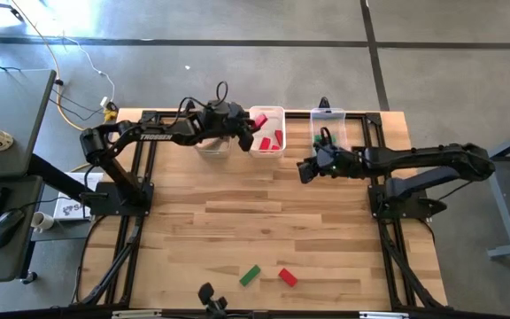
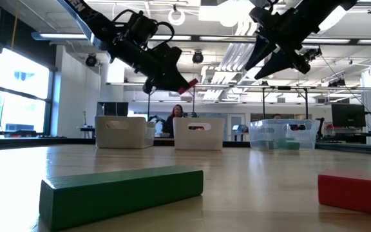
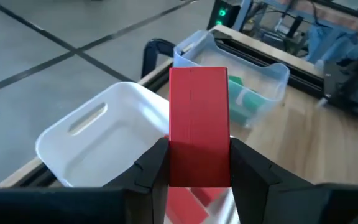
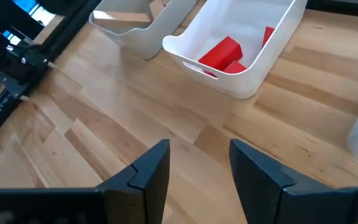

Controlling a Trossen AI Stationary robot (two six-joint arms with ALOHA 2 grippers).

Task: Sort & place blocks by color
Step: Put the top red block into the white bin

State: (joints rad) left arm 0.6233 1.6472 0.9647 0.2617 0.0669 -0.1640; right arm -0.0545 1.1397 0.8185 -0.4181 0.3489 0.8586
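Left gripper clamping red block above middle bin; "TROSSEN" readable on left arm. Right gripper spread, empty, over desk.

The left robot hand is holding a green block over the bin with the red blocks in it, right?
Not quite. The left gripper is over the bin with red blocks in it, but the block it holds is red, not green. The left wrist view shows that.
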